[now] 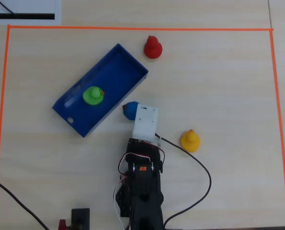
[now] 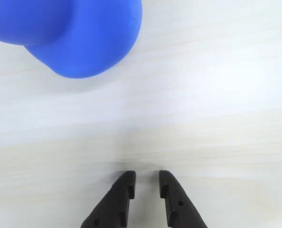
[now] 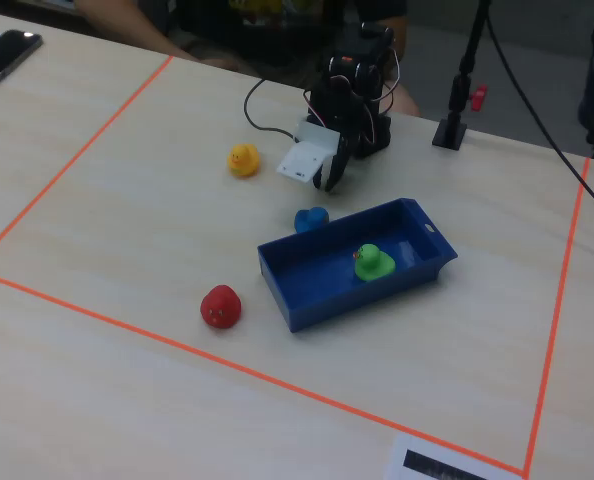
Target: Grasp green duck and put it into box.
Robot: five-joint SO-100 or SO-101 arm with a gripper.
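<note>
The green duck (image 1: 92, 95) sits inside the dark blue box (image 1: 126, 61), toward its lower-left half; in the fixed view the green duck (image 3: 372, 262) stands upright on the floor of the box (image 3: 317, 302). My gripper (image 2: 147, 176) hovers low over bare table, outside the box near its long side. Its black fingers (image 2: 123, 190) stand a narrow gap apart with nothing between them. In the overhead view the white wrist housing (image 1: 145, 120) hides the jaws.
A blue duck (image 2: 84, 38) lies just ahead of the fingers, between the gripper and the box, with the same blue duck (image 1: 129, 110) in the overhead view. A yellow duck (image 1: 190, 140) sits right of the arm, a red duck (image 1: 152, 47) beyond the box. Orange tape (image 1: 133, 28) frames the area.
</note>
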